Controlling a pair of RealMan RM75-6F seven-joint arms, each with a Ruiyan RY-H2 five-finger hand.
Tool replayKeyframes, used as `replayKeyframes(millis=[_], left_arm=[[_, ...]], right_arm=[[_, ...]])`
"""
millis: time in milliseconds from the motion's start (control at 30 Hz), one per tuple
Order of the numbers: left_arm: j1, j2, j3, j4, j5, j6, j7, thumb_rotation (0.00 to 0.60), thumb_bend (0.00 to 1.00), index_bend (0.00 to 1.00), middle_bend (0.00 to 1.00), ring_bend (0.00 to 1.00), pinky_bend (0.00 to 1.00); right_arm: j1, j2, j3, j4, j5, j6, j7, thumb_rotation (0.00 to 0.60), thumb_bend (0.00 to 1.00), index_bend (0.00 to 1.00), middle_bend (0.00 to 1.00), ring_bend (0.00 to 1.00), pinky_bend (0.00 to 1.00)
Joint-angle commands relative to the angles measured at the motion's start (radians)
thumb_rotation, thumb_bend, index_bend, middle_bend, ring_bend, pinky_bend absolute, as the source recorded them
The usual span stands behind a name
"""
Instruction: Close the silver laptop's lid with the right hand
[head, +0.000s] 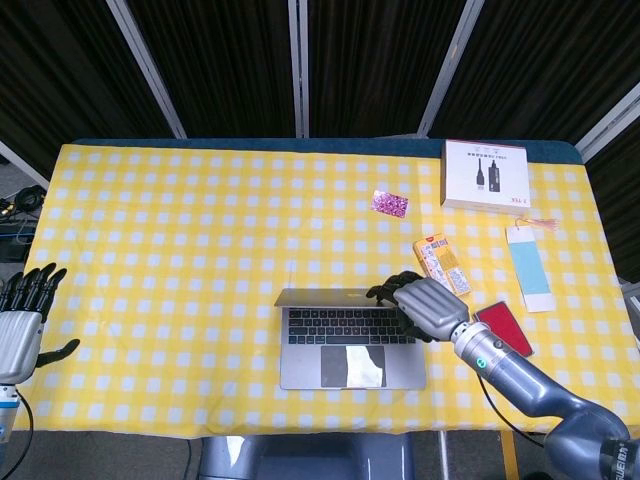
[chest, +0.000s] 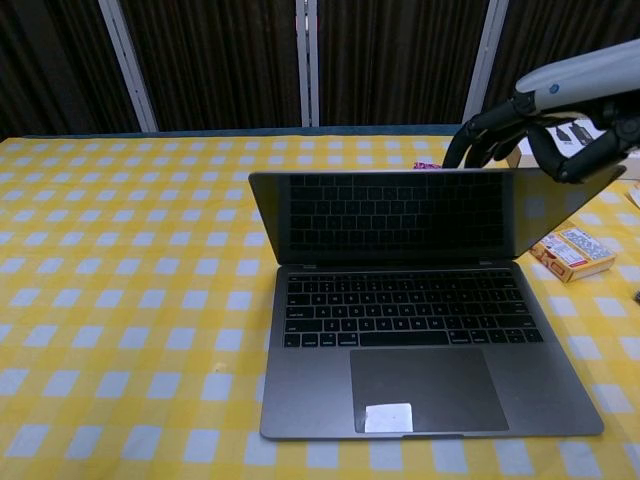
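Note:
The silver laptop (head: 350, 340) (chest: 400, 370) sits at the table's near middle, its lid (chest: 400, 215) tilted well forward over the keyboard, about half closed. My right hand (head: 420, 305) (chest: 545, 135) rests on the lid's upper right corner, fingers hooked over the top edge from behind. The screen is dark and mirrors the keys. My left hand (head: 20, 320) hangs off the table's left edge, fingers spread and holding nothing; the chest view does not show it.
A small orange box (head: 441, 265) (chest: 570, 252) and a red card (head: 503, 327) lie right of the laptop. A white product box (head: 485, 175), a blue bookmark (head: 527, 265) and a pink packet (head: 389, 204) lie further back on the yellow checked cloth (head: 170, 250).

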Motion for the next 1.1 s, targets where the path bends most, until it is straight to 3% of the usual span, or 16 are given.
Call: replayKeyframes(millis=[33,433,667,1100], left_arm=[[0.000,0.001,0.001,-0.001,0.000,-0.001,-0.001,0.600,0.00,0.00,0.00,0.00,0.00],[0.001,0.001,0.002,-0.001,0.001,0.000,0.000,0.600,0.00,0.00,0.00,0.00,0.00],[0.001,0.003,0.000,0.001,-0.006,-0.003,-0.008,0.600,0.00,0.00,0.00,0.00,0.00],[0.000,-0.004,0.005,0.001,-0.005,-0.007,0.005,0.600,0.00,0.00,0.00,0.00,0.00]], right_arm=[[-0.021,-0.001,-0.034,-0.019,-0.058,0.002,-0.019,0.600,1.00,0.24,0.27,0.17,0.16],[-0.048,-0.071,-0.133,0.018,-0.185,-0.006,-0.119,0.600,1.00,0.22,0.26,0.17,0.17],[-0.085,-0.158,-0.206,0.107,-0.269,0.024,-0.217,0.600,1.00,0.22,0.25,0.17,0.17],[-0.116,-0.234,-0.231,0.209,-0.327,0.072,-0.185,0.600,1.00,0.21,0.25,0.17,0.17]])
